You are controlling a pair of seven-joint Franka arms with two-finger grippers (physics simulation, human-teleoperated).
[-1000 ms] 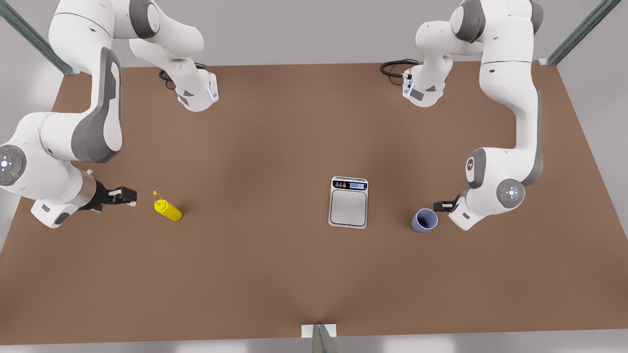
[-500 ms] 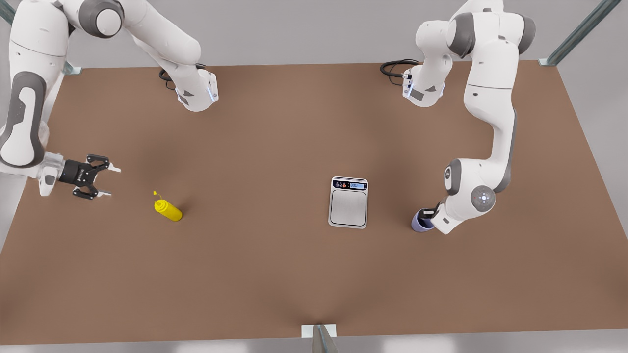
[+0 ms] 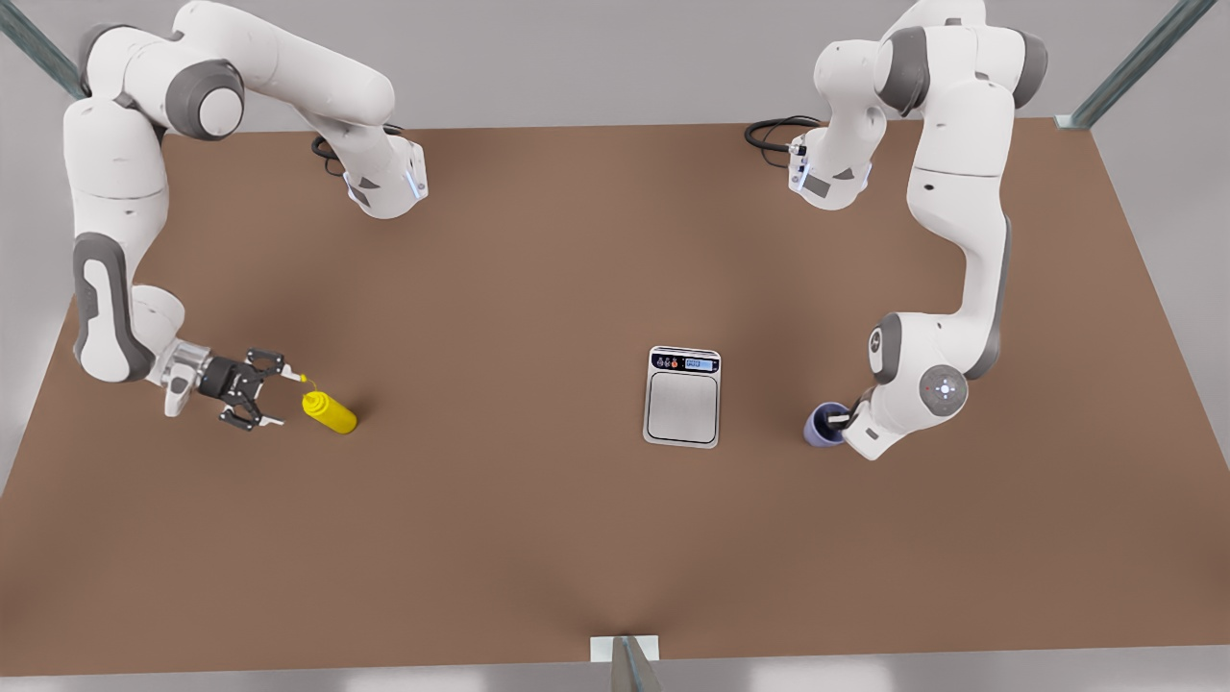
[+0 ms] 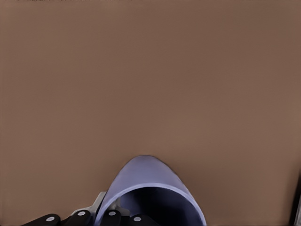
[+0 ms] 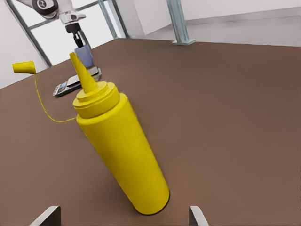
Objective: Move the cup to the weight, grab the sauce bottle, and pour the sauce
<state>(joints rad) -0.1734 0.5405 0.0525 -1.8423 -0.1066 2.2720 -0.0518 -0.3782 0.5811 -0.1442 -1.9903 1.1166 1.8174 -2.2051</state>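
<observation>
The lavender cup (image 3: 820, 427) stands on the table at the front view's right, a short way from the weight (image 3: 683, 396). My left gripper (image 3: 838, 419) is shut on the cup's rim; the left wrist view looks down past the fingers (image 4: 80, 216) into the cup (image 4: 150, 183). The yellow sauce bottle (image 3: 330, 410) stands at the front view's left, its nozzle cap hanging off on a thin tether (image 5: 23, 67). My right gripper (image 3: 280, 400) is open just beside the bottle (image 5: 122, 150), fingertips still short of it.
Both arm bases (image 3: 384, 187) sit at the table's far edge with black cables (image 3: 774, 130). A metal post (image 3: 625, 663) stands at the near edge's middle. Bare brown tabletop (image 3: 500, 317) lies between bottle and weight.
My right gripper swung in from the front view's left edge to the bottle, open. My left gripper moved onto the cup and closed; the cup shifted slightly.
</observation>
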